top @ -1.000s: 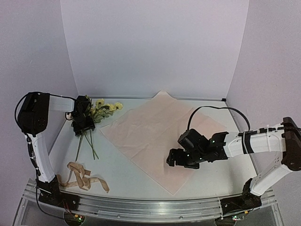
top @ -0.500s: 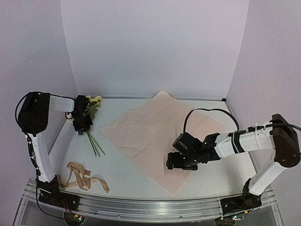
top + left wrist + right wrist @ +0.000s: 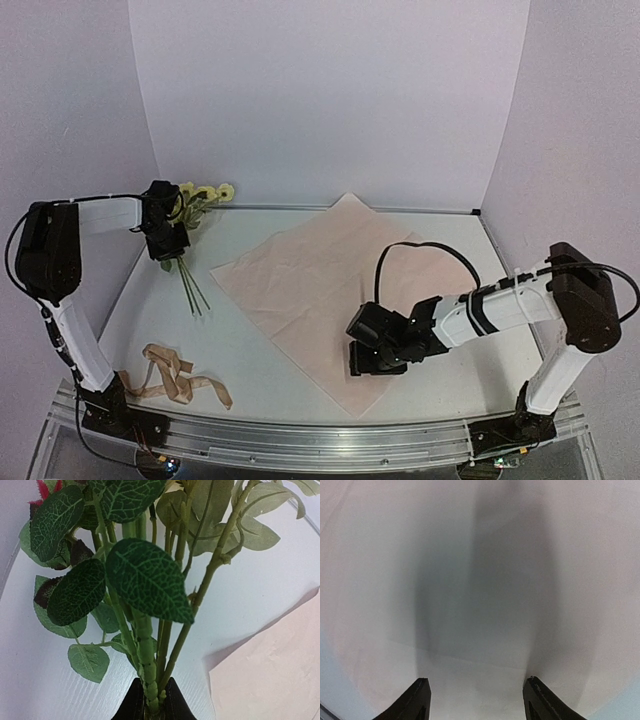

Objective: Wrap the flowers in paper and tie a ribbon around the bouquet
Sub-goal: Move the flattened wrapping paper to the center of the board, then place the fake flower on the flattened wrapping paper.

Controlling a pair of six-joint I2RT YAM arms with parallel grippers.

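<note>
The flowers [image 3: 203,193], pale yellow blooms with green leaves, are lifted at the back left, their thin stems [image 3: 190,285] trailing down to the table. My left gripper [image 3: 165,242] is shut on the stems [image 3: 150,670]; in the left wrist view its black fingertips [image 3: 131,706] pinch the green bundle. The pink paper [image 3: 320,270] lies flat in the middle of the table. My right gripper [image 3: 366,360] is low over its near part, open, and in the right wrist view the paper [image 3: 480,580] fills the space between the fingers [image 3: 417,702]. The tan ribbon [image 3: 175,375] lies curled at the front left.
A white wall [image 3: 330,100] closes the back and side walls stand close to both arms. The right arm's black cable [image 3: 420,250] loops above the paper. A metal rail [image 3: 320,440] runs along the near edge. A paper corner [image 3: 270,675] shows beside the stems.
My left gripper has shut on the stems and raised the flowers toward the back left. My right gripper has moved nearer and leftward over the paper, and its jaws have narrowed somewhat.
</note>
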